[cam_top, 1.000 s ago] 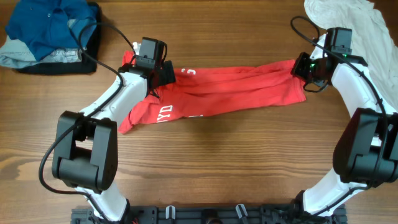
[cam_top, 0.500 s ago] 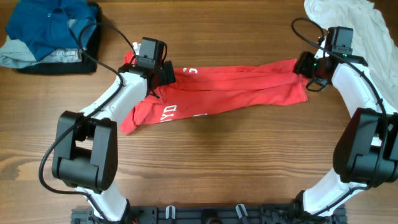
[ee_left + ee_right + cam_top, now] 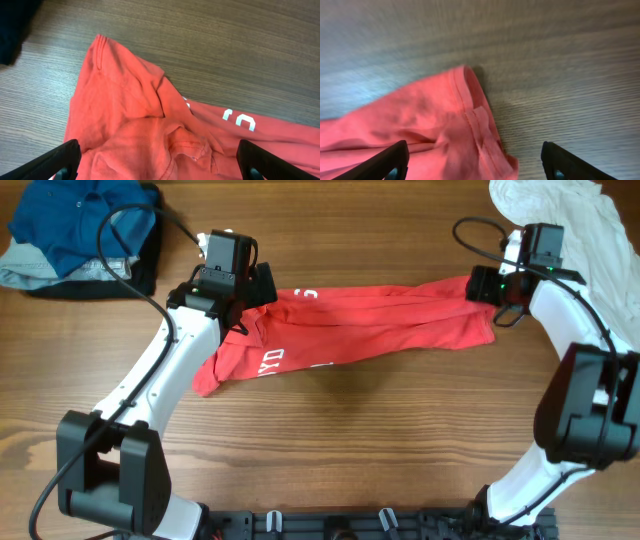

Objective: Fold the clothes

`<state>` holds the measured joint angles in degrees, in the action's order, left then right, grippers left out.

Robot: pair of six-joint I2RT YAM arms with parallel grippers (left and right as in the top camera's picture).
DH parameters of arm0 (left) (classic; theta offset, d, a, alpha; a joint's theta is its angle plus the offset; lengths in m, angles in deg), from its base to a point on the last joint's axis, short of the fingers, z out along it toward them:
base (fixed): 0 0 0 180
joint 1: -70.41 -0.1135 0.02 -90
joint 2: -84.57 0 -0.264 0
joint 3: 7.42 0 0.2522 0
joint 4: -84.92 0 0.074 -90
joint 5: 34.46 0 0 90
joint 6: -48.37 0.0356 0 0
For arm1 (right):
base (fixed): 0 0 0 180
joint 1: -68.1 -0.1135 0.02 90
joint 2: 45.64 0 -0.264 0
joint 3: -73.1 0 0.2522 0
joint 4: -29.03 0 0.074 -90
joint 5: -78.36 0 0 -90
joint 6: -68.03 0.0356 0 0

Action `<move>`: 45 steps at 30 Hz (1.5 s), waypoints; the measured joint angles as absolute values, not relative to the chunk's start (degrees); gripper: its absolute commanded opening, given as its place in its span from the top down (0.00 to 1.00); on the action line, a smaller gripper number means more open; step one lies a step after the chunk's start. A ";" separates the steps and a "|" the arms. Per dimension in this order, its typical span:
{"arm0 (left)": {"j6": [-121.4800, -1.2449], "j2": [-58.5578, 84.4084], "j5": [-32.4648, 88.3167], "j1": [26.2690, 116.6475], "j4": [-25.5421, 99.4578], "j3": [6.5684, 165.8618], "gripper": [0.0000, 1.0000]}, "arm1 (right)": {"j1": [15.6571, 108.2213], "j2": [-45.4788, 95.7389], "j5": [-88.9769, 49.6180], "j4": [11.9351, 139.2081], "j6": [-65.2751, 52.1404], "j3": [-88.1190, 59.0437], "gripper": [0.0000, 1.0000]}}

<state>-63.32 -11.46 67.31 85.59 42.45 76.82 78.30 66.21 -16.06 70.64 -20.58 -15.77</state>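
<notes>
Wooden table [image 3: 350,440] carries the red shirt [image 3: 370,325], a long creased band whose long axis runs side to side, from one arm to the other. The left gripper [image 3: 160,159] hovers over the shirt's bunched end and the right gripper [image 3: 477,161] over its hemmed end. Both are spread wide, pinching nothing. Each arm is nearest its own end, so I judge both must grasp. White print [image 3: 265,360] shows near the shirt's left end.

Red shirt [image 3: 420,130] blurred (right wrist), bottom cropped.
</notes>
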 measured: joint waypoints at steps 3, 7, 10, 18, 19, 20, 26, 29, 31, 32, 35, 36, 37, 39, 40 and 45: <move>-63.32 -11.46 67.62 85.35 42.19 76.82 0.00 | 78.30 68.66 -16.35 71.74 -21.82 -15.77 0.21; -63.32 -11.46 67.75 84.52 40.97 76.82 0.00 | 78.30 69.18 -16.54 72.30 -22.33 -15.77 0.22; -63.32 -11.46 67.75 84.19 40.31 76.82 0.00 | 78.30 69.55 -17.66 72.33 -22.61 -15.77 0.23; -63.32 -11.46 67.75 83.88 40.23 76.82 0.00 | 78.34 71.76 -21.53 74.05 -24.97 -17.50 0.54; -63.32 -11.46 67.75 83.88 40.09 76.82 0.00 | 78.36 71.91 -22.20 74.25 -25.12 -17.65 0.73; -63.32 -11.46 67.75 83.88 40.07 76.82 0.00 | 78.36 72.00 -23.19 74.53 -25.26 -17.76 0.80; -63.32 -11.46 68.21 83.88 40.05 76.82 0.00 | 79.44 72.40 -28.13 76.92 -21.60 -17.85 0.96; -63.32 -11.46 69.63 83.88 40.07 76.82 0.00 | 81.77 72.40 -28.80 78.90 -21.32 -18.53 0.96; -63.32 -11.46 70.74 83.88 40.07 76.82 0.00 | 84.48 72.40 -28.74 80.98 -21.41 -20.06 0.95; -63.32 -11.46 71.05 83.84 40.05 76.82 0.00 | 86.12 72.40 -28.56 82.40 -21.76 -21.52 0.96; -63.32 -11.46 71.68 83.73 40.01 76.82 0.00 | 88.57 72.40 -28.08 86.10 -22.74 -26.72 0.96; -63.32 -11.46 71.90 83.71 39.88 76.82 0.00 | 88.62 72.40 -28.08 87.21 -22.98 -28.43 0.96; -63.32 -11.46 72.01 83.67 39.88 76.82 0.00 | 88.31 72.40 -28.11 88.67 -23.38 -30.13 0.96; -63.32 -11.46 72.06 83.34 39.53 76.82 0.00 | 87.11 72.40 -28.11 91.78 -23.62 -32.73 0.96; -63.32 -11.46 72.06 83.14 39.39 76.82 0.00 | 86.17 72.37 -28.11 92.61 -23.68 -33.63 0.96; -63.32 -11.46 72.23 82.51 38.43 76.82 0.00 | 78.85 72.33 -28.08 97.18 -23.77 -35.18 0.96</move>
